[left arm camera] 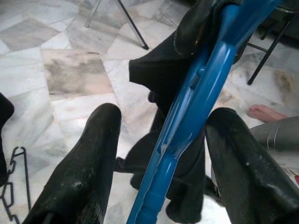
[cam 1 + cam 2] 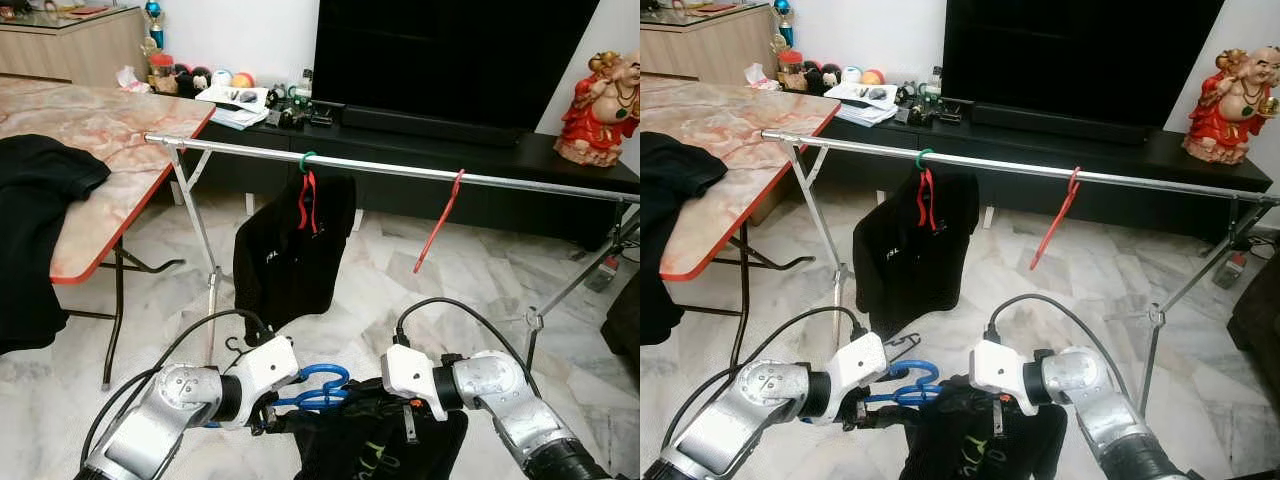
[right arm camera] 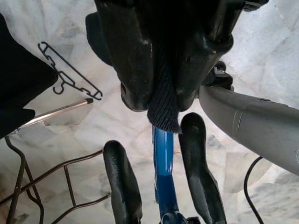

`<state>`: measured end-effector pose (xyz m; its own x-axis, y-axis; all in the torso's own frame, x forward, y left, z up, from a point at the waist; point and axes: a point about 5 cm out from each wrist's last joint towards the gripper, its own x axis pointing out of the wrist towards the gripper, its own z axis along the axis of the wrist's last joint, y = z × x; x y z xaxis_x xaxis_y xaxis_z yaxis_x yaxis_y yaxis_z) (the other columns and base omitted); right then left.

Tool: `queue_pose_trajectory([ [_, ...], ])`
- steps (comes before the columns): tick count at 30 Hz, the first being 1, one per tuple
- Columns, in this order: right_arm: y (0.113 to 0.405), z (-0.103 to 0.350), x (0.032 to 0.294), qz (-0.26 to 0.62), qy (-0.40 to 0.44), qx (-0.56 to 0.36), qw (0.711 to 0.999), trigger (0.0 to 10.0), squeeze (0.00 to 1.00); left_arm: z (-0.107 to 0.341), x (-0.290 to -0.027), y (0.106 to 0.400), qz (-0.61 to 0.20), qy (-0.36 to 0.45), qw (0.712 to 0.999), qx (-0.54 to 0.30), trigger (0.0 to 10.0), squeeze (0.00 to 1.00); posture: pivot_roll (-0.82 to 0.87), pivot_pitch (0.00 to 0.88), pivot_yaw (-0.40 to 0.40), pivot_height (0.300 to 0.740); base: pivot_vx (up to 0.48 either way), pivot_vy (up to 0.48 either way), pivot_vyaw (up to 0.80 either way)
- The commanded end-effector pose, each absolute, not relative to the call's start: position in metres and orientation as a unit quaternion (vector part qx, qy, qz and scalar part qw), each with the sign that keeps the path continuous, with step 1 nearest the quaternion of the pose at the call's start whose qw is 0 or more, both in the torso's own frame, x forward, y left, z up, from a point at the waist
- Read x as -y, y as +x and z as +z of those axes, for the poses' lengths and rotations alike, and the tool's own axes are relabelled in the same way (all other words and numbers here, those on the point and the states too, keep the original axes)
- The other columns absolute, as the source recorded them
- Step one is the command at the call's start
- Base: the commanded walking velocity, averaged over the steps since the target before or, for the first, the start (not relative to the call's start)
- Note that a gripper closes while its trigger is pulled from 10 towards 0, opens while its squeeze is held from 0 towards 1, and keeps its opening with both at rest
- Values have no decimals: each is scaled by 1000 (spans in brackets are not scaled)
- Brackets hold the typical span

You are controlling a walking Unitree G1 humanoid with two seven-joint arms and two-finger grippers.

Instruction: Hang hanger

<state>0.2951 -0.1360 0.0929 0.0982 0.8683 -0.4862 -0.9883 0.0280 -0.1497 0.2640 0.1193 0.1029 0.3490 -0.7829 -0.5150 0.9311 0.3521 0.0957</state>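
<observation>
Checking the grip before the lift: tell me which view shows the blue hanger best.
The left wrist view: the blue hanger runs between the left gripper's fingers. Both eye views show just its hook and part of its frame; the right wrist view shows a short stretch below the dark garment.

- Left arm (image 2: 165,410): silver-grey metal casing with a round joint cap bearing small screws; a black ring separates it from a white wrist block (image 2: 268,365); a black cable (image 2: 180,345) loops from the wrist block back along the forearm
- Right arm (image 2: 505,400): the same silver casing with a rounded, screw-dotted joint; a white wrist housing (image 2: 410,380) with a black collar; a black cable (image 2: 470,318) arches up from the housing and over the forearm; the casing ends in a black ribbed section nearest the camera
- Left gripper (image 1: 163,158): two long black fingers (image 1: 81,172); matte, rounded tips, lightly scuffed and dusty
- Right gripper (image 3: 159,121): two thick black fingers (image 3: 135,60); glossy, with small pale flecks
</observation>
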Motion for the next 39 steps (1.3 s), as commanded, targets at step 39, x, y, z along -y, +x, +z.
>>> queue_pose_trajectory([
  [39, 298, 113, 134, 667, -233, -105, 700, 10000, 0, 105, -101, 264, -568, 158, 788, -176, 0, 0, 99, 0, -118, 740, 0, 0, 0],
])
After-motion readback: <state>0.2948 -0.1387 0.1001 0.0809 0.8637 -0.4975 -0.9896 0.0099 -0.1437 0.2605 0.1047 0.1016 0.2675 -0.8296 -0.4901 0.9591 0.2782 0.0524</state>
